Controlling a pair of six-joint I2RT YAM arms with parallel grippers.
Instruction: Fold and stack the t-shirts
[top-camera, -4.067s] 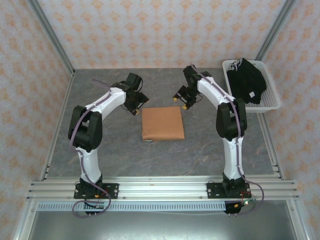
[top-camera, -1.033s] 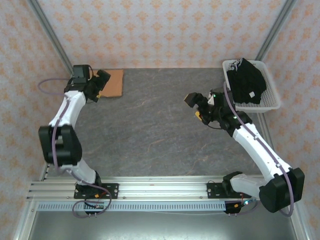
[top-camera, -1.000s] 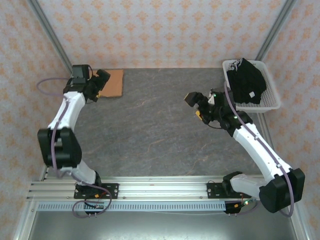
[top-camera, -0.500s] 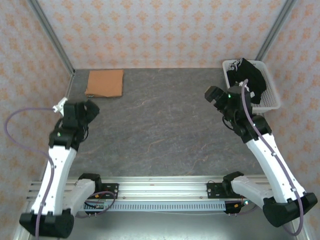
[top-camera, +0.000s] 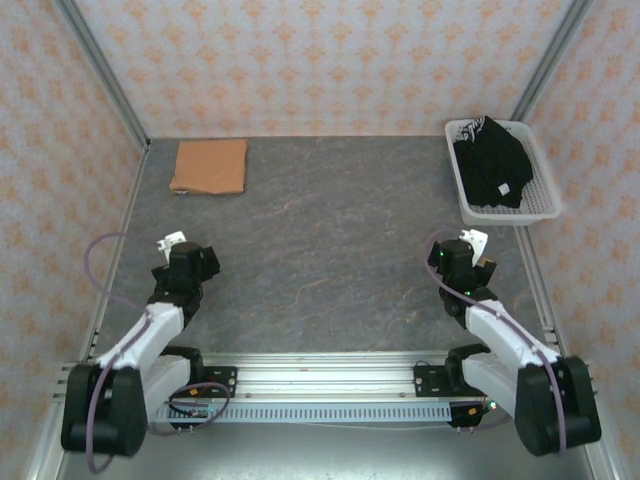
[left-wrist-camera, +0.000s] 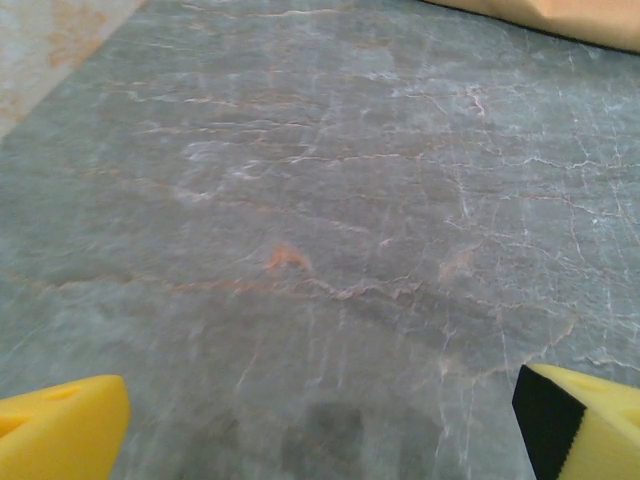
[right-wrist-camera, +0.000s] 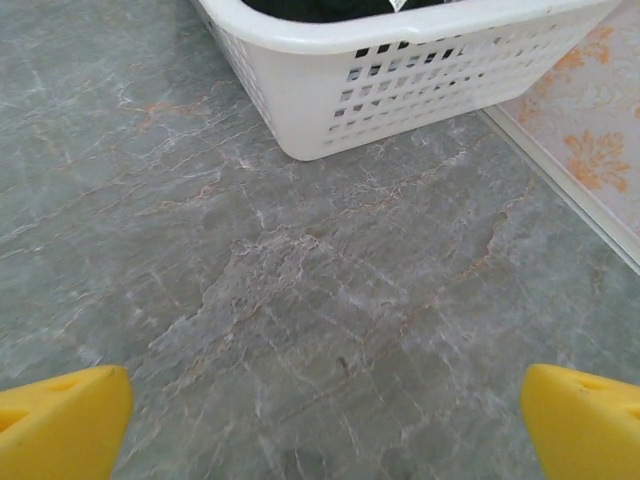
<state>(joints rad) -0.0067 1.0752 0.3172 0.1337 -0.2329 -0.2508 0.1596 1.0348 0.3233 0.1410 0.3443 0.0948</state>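
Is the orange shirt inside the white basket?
No, the folded orange shirt lies far left on the table, and the white basket holds black clothes.

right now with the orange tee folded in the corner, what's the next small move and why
Probably extend the right gripper toward the basket for the black t-shirt: its jaws are open and empty, the basket sits just ahead, the black shirt lies bunched inside, and the orange t-shirt is already folded.

Orange t-shirt (left-wrist-camera: 600, 10) cut by top edge; black t-shirts (right-wrist-camera: 315, 8) mostly hidden behind basket (right-wrist-camera: 420, 70) wall.
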